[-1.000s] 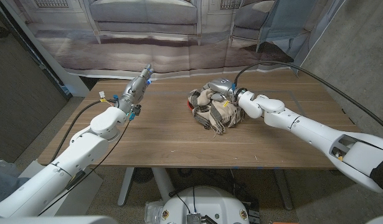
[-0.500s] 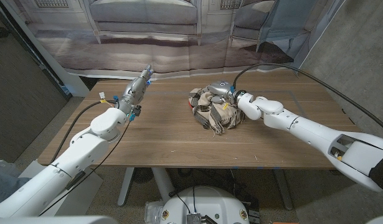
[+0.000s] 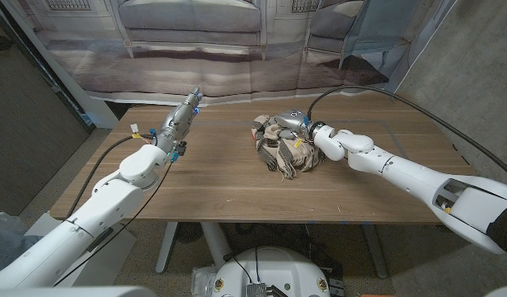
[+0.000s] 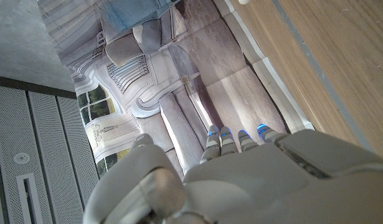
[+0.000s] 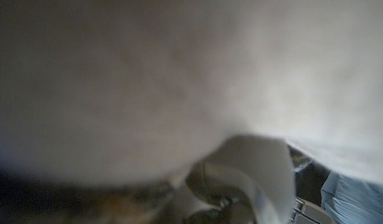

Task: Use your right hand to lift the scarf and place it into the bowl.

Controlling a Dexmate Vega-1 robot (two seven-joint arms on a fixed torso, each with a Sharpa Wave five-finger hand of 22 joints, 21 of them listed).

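1. A wooden table [image 3: 237, 177] stood on pale legs over a grey floor [image 3: 47, 177].
2. Behind it hung a printed backdrop [image 3: 237, 49] picturing grey sofas and panelled walls.
3. A concrete wall [image 3: 476, 74] rose alongside.

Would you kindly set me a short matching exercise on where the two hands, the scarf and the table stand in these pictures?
Things:
1. left hand
2. right hand
3. scarf
4. table

States:
A. bunched in a striped heap at mid-table
B. wooden, bearing everything
C. pressed into the cloth
D. holding nothing, fingers stretched toward the far edge

Pairs: 1-D, 2-C, 3-A, 4-B
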